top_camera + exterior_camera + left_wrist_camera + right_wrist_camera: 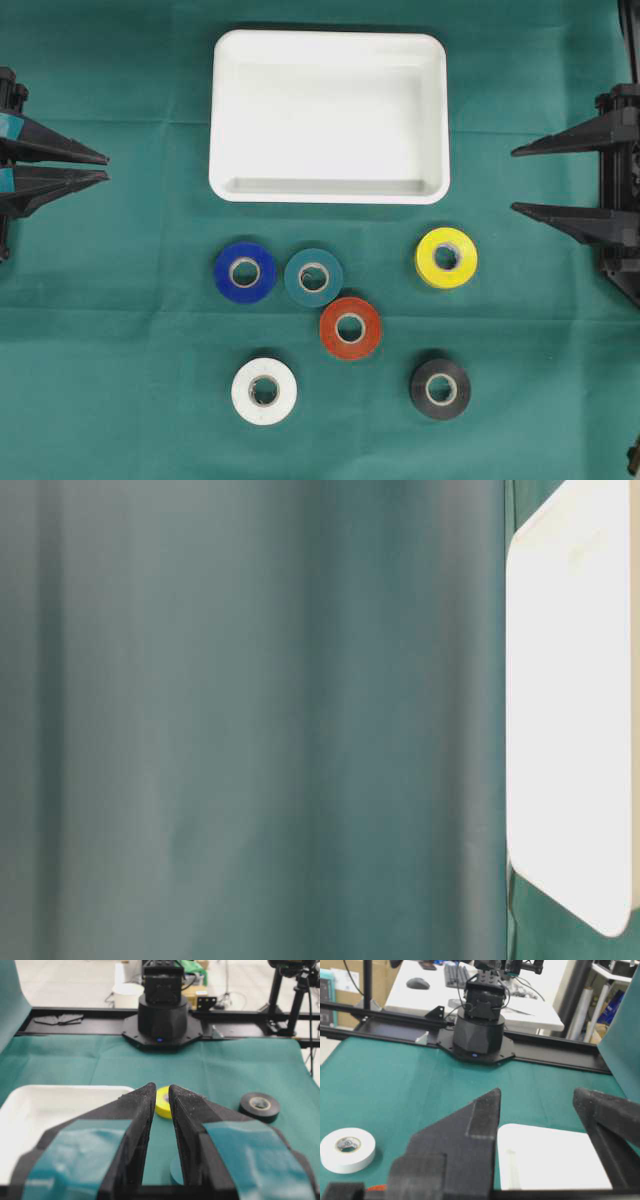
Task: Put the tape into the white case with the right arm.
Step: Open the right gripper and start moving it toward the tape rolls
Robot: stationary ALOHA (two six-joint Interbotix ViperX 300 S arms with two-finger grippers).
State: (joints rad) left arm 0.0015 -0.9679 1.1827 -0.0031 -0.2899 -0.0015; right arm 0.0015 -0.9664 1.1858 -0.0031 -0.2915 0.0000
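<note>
While both arms sit parked at the table's edges, no step of the transfer is under way: the white case point(329, 116) lies empty at the far middle of the green cloth point(120, 330), and every roll lies loose on the cloth in front of it.

Right gripper point(530, 180): fingers standing clearly apart, holding nothing. Left gripper point(103, 167), the one with teal bands: fingers nearly together, a narrow gap only, holding nothing.

Judgement: start state, pick not begun. Next move calls for the right arm to reach inward and down over one roll; the yellow tape point(446, 257) lies nearest its side, just in front of the case's right corner, well apart from the others.

Count:
- case: 1
- tape rolls: 6, namely yellow, blue tape point(245, 272), teal tape point(313, 277) beside the blue, red tape point(350, 328), white tape point(264, 390), black tape point(440, 388)
- rolls in case: 0
</note>
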